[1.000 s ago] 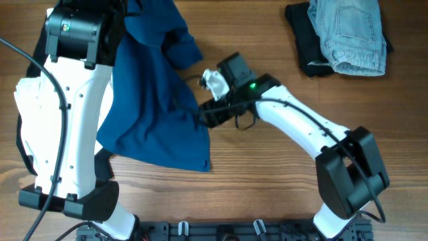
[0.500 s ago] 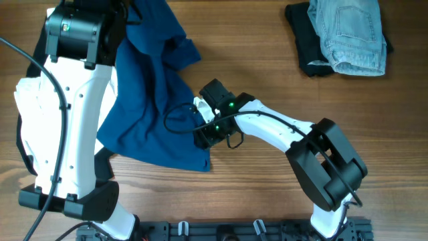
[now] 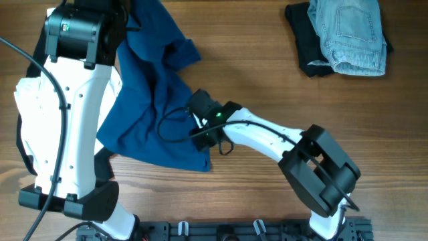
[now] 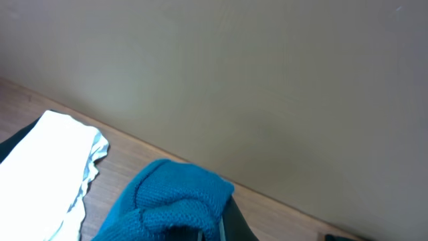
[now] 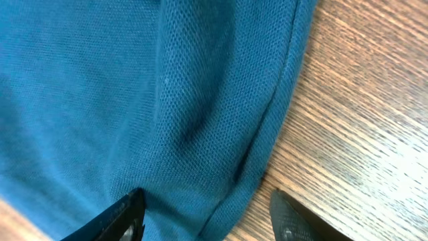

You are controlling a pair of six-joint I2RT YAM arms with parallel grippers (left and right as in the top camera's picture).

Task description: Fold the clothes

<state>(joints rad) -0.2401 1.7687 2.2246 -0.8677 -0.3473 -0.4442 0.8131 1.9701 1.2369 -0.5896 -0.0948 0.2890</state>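
Looking down from overhead, you see the blue shirt [image 3: 157,107] spread across the left half of the desk [image 3: 267,73]. Its upper end is bunched at the top edge beside the left arm, which covers the shirt's left side. Your right end effector [image 3: 200,130] sits at the shirt's right edge, near the lower corner. Light-blue denim [image 3: 348,30] lies on a black garment [image 3: 307,57] in the far right corner, well apart from the shirt.

On the left wrist view, your left end effector [image 4: 204,231] is clamped tight on a bunched fold of the blue shirt, which fills the bottom of the view. A white garment [image 4: 40,177] lies on the desk to its left, and a plain wall [image 4: 267,80] stands behind.

On the right wrist view, your right end effector's jaws stand moderately wide. One of the fingers [image 5: 124,217] rests over the knit and the other is over bare wood, so the shirt's hemmed edge runs between them, ungripped.
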